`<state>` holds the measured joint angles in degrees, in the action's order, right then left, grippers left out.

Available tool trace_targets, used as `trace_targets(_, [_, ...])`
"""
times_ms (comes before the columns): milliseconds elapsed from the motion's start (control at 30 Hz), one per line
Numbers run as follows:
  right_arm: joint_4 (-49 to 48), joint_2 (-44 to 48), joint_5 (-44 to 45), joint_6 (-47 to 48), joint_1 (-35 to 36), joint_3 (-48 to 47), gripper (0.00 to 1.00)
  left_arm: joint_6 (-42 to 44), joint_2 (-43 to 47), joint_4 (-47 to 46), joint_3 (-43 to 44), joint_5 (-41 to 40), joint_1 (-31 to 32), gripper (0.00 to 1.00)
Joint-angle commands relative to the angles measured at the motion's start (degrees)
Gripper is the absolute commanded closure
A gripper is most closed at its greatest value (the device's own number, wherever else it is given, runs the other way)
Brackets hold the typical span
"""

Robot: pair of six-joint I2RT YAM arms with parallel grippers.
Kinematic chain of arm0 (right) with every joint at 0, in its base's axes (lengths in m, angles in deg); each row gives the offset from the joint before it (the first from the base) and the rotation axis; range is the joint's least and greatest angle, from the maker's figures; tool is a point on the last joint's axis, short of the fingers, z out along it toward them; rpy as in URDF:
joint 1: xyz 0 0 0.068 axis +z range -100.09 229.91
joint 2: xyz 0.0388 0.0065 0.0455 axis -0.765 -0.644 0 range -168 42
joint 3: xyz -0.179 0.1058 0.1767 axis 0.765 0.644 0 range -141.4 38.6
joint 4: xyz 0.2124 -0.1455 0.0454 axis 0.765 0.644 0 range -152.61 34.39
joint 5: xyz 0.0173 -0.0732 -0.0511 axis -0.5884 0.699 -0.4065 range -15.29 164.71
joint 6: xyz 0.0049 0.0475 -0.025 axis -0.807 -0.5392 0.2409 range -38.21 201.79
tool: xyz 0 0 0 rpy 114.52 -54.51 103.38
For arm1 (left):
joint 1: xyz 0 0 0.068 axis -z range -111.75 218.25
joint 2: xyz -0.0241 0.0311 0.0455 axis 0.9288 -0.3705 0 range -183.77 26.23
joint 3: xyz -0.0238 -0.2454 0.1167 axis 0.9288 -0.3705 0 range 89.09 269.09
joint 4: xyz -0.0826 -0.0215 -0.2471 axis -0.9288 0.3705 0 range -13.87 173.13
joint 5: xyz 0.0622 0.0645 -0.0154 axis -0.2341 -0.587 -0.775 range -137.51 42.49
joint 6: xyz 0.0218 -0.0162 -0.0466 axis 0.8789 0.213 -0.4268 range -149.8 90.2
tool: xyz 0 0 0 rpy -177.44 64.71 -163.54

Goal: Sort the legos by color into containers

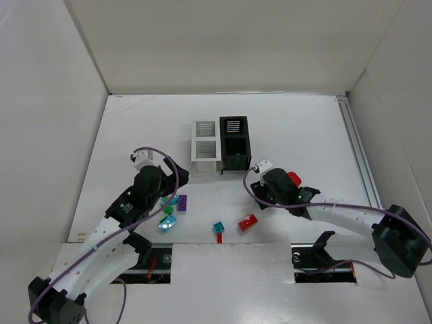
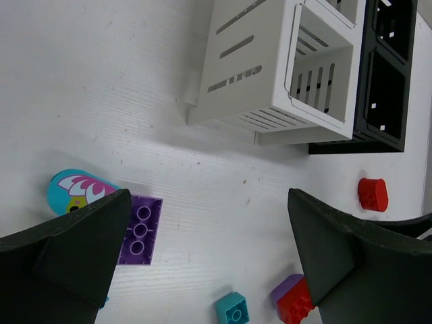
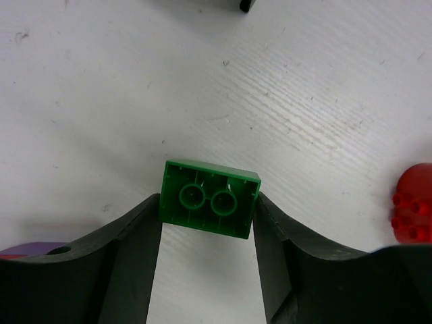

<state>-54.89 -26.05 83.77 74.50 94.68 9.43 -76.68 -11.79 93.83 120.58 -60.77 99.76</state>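
My right gripper [image 3: 208,204] is shut on a green lego [image 3: 209,182], underside up, just above the white table. In the top view this gripper [image 1: 260,174] is right in front of the black container [image 1: 234,125], which stands next to the white container [image 1: 204,128]. My left gripper [image 2: 209,202] is open and empty above the table, with a purple lego [image 2: 140,229] beside its left finger. In the top view it [image 1: 167,192] is front-left of the white container.
A cyan printed piece [image 2: 74,190], a teal lego [image 2: 234,310] and a red-on-purple lego [image 2: 295,302] lie near the left gripper. A round red lego [image 3: 413,202] lies right of the right gripper. In the top view, cardboard walls enclose the table.
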Motion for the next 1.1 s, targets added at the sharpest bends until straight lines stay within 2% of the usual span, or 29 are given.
trace_targets(0, [-0.3, 3.2, 0.9, 4.5, 0.6, -4.0, 0.62, -1.9, 0.2, 0.8, -0.2, -0.5, 0.3, 0.0])
trace_targets(200, [-0.3, 4.7, 0.3, 14.6, 0.6, -16.3, 0.62, -5.1, 0.2, 3.8, -0.2, -1.1, 0.3, 0.0])
trace_targets(300, [-0.3, 2.1, 1.5, 17.5, 0.6, -22.5, 0.62, -7.2, 0.2, 5.0, -0.8, -1.1, 0.3, 0.0])
trace_targets(467, [-3.2, -6.9, 1.5, 20.6, 0.6, -30.2, 0.59, -11.4, -0.4, 9.1, -2.0, -1.2, 0.3, 0.0])
trace_targets(567, [-3.2, -13.0, 1.5, 19.0, 0.6, -34.8, 0.57, -14.6, -1.5, 11.6, -2.0, -1.7, 0.3, 0.0])
trace_targets(600, [-3.2, -14.3, 0.0, 19.0, 0.6, -35.7, 0.55, -15.1, -1.5, 12.9, -2.0, -2.3, 0.3, 0.0])
trace_targets(667, [-3.2, -16.9, -0.5, 19.0, 0.1, -37.2, 0.42, -16.3, -2.1, 14.0, -2.0, -2.3, 0.3, 0.0])
trace_targets(733, [-3.2, -17.5, -0.5, 19.0, 0.1, -37.9, 0.19, -17.0, -2.1, 14.6, -2.0, -2.9, 0.3, 0.0])
trace_targets(967, [-3.2, -13.5, 2.4, 18.4, 0.1, -35.8, 0.04, -22.2, -1.0, 16.4, -4.5, -2.3, 0.3, 0.02])
trace_targets(1067, [-3.2, -10.1, 5.1, 18.4, 0.1, -33.5, 0.01, -24.9, -0.4, 17.5, -5.2, -2.8, 0.3, 0.02])
